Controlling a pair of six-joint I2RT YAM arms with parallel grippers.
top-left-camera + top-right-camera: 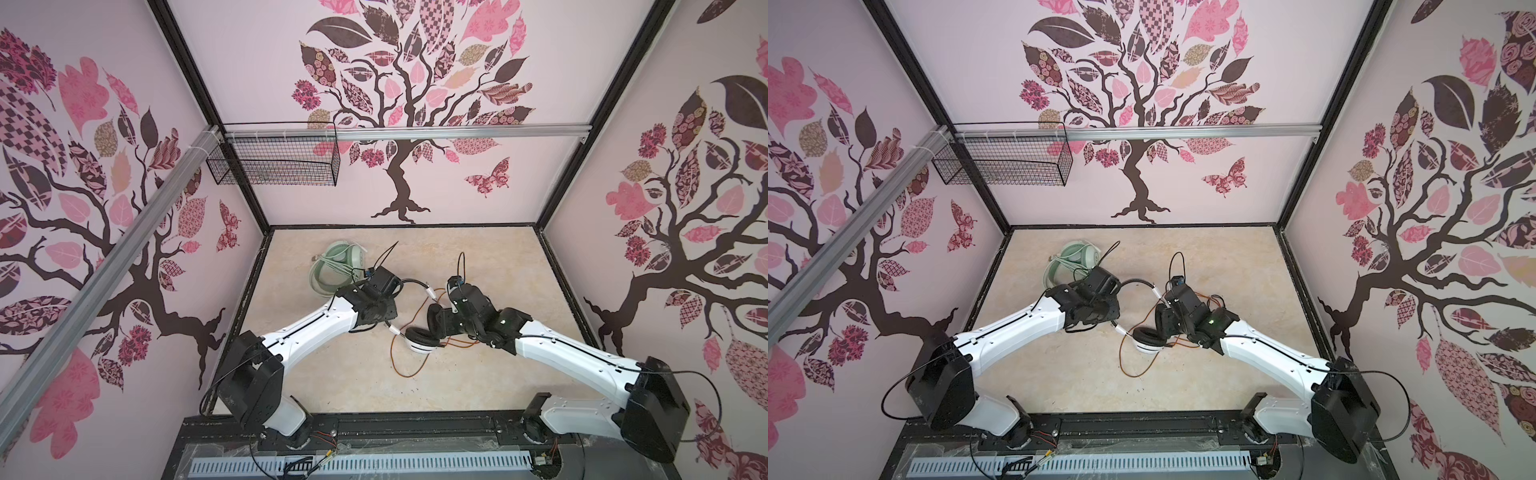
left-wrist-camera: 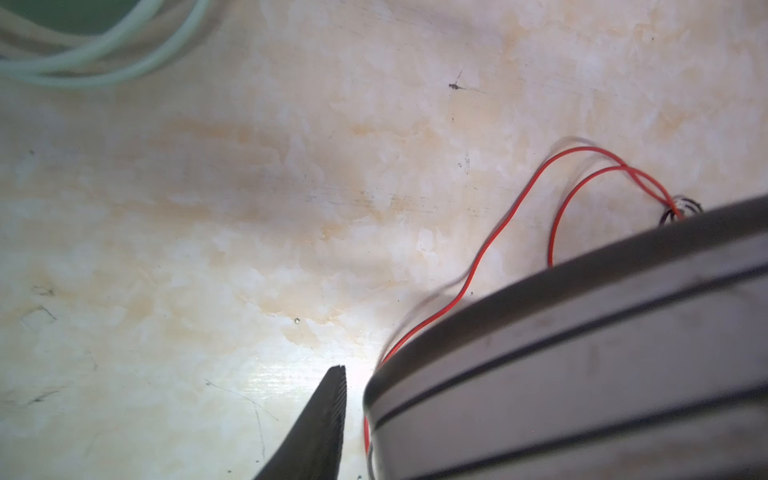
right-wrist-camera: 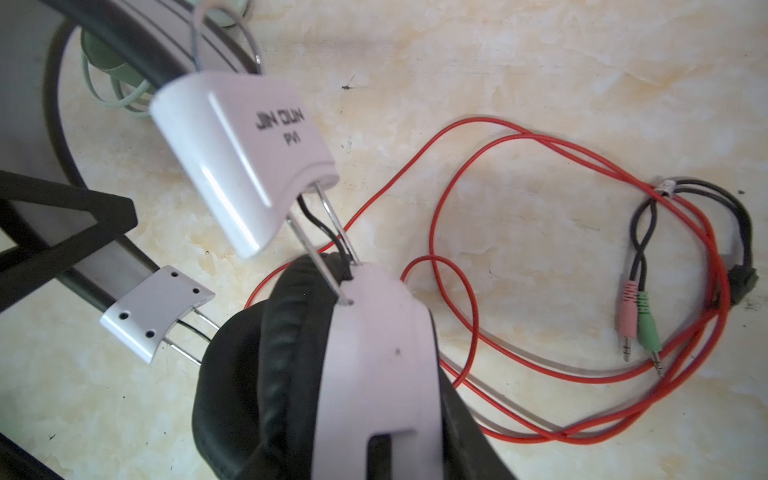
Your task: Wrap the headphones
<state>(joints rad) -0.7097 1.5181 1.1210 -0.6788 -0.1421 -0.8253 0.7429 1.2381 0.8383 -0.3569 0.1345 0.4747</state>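
Mint-green plastic is spotted at the back left of the table [image 1: 478,386]. The mint-green headphones [image 1: 338,259] are laid flat there, with their pale cord gathered across them, apart from the other pair.

Centre stage is taken by the white-and-black headphones [image 1: 420,341]. One ear cup is hung above the table with its black cushion showing. The second cup is held on edge just behind it, and the right gripper [image 1: 441,319] is closed on that cup. In the right wrist view, the white yoke and dark cushion are seen pinched right up against the lens.

Now to the other side, where the black band [image 1: 415,283] is arched up off the table towards the left gripper [image 1: 392,291]. In the left wrist view, one ribbed finger [image 2: 328,415] is shown just beside the striped band, with a bright sliver of table visible between them. That gripper is partly open.

The orange-red cord [image 3: 431,232] is not wound at all. It is strewn in loose loops on the table, beside and in front of the cups. Its pink and green plugs [image 3: 644,322] are laid side by side inside the loops.
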